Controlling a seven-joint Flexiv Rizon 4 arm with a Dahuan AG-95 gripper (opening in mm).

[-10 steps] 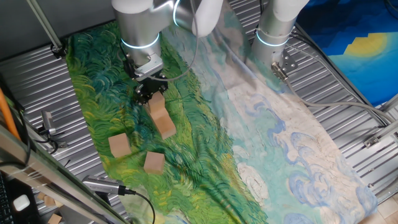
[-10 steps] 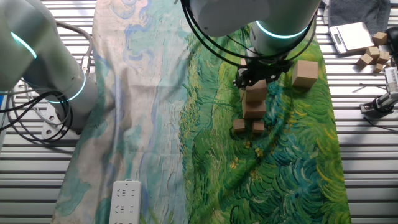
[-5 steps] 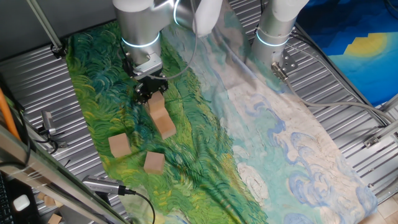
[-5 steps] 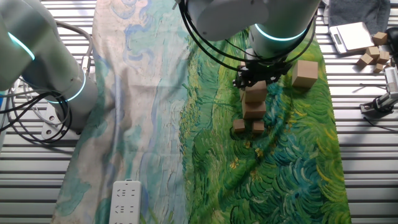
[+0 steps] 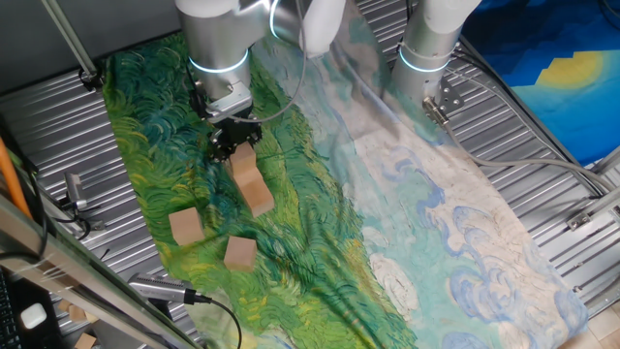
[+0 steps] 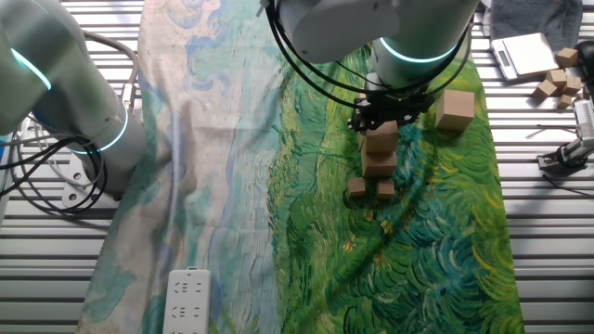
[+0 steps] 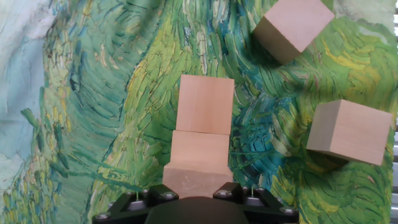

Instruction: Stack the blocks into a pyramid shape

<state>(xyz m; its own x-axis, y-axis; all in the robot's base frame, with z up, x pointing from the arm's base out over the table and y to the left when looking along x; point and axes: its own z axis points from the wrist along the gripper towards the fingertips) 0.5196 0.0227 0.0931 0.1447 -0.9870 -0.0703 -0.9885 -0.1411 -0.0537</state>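
While over blocks point(image 5: 250, 179) (stacked): gripper point(image 5: 232, 141).

One fixed view looks down obliquely from high at one side of the ribbed metal surface point(image 5: 542, 107), taking in the whole painted green-and-blue cloth point(image 5: 320, 194). The other fixed view looks down from the opposite side, somewhat closer. The hand view sits close, looking down along the tool. All three share the cloth's green end with the light-tan wooden cubes point(image 6: 379, 153).
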